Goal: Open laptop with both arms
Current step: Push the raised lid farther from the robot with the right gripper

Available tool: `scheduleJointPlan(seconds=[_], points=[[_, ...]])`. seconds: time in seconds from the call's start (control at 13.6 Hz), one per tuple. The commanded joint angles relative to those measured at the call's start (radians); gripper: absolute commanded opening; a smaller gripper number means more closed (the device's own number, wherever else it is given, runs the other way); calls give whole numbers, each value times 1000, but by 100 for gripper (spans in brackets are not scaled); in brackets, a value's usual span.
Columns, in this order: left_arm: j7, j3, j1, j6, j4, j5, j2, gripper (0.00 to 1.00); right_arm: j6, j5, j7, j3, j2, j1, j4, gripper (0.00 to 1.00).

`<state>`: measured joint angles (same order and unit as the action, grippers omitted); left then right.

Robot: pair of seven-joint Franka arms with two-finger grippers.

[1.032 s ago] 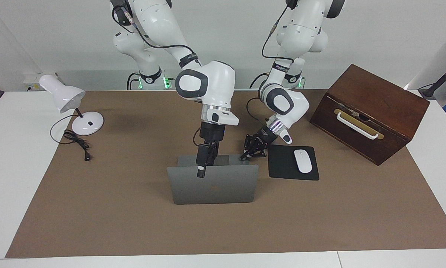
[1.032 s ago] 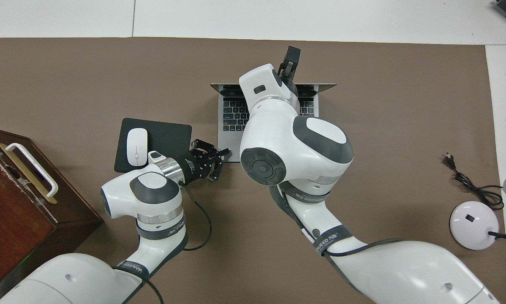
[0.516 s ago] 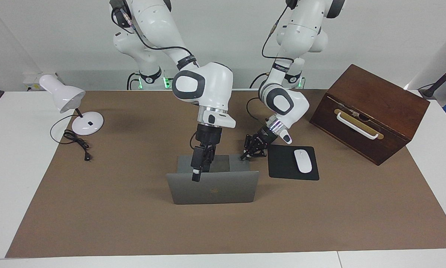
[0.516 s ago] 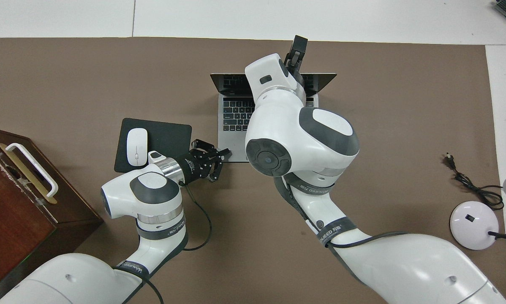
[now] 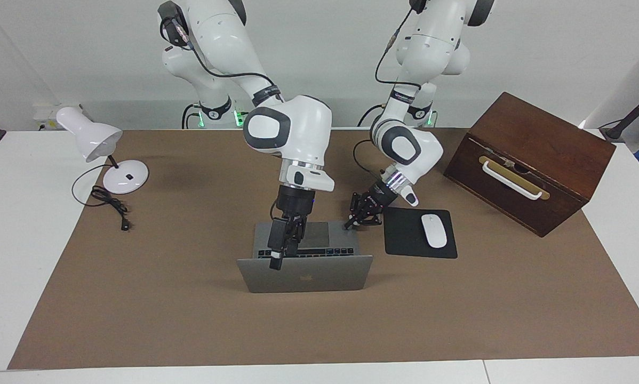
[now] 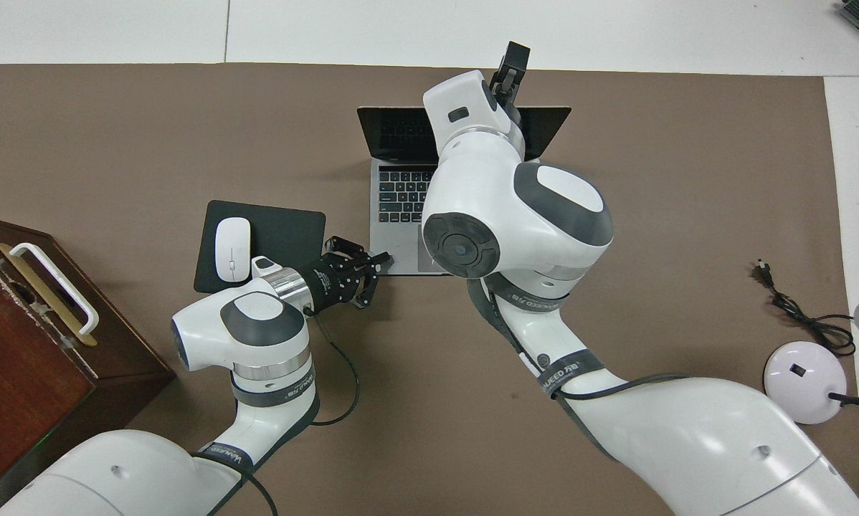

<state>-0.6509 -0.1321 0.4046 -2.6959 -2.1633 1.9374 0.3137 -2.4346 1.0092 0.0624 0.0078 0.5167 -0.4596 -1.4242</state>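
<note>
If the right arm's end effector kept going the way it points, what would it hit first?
Probably the laptop: the right end effector points down at the lid's top edge, apparently touching it already, though depth is unclear.

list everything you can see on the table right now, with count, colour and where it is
laptop: 1, silver-grey, mid-mat, lid raised
mouse pad: 1, black, beside the laptop, toward the left arm's end
mouse: 1, white, on the mouse pad
wooden box: 1, dark brown, white handle, left arm's end
desk lamp: 1, white, black cord, right arm's end
mat: 1, brown, covering the table
right gripper: black, at the lid's top edge
left gripper: black, shut, at the laptop's base corner
</note>
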Motion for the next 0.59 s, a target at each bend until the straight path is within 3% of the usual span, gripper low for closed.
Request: scheduleJointPlan(seconds=[0.0, 0.29, 0.52], points=[[27, 0, 37, -25, 37, 18, 93, 0, 17, 42, -18, 8, 37, 10, 56, 100], [27, 0, 37, -27, 36, 18, 93, 0, 57, -10, -27, 12, 17, 10, 48, 100], [27, 0, 37, -27, 36, 17, 93, 0, 166, -112, -18, 17, -55, 7, 13, 100]])
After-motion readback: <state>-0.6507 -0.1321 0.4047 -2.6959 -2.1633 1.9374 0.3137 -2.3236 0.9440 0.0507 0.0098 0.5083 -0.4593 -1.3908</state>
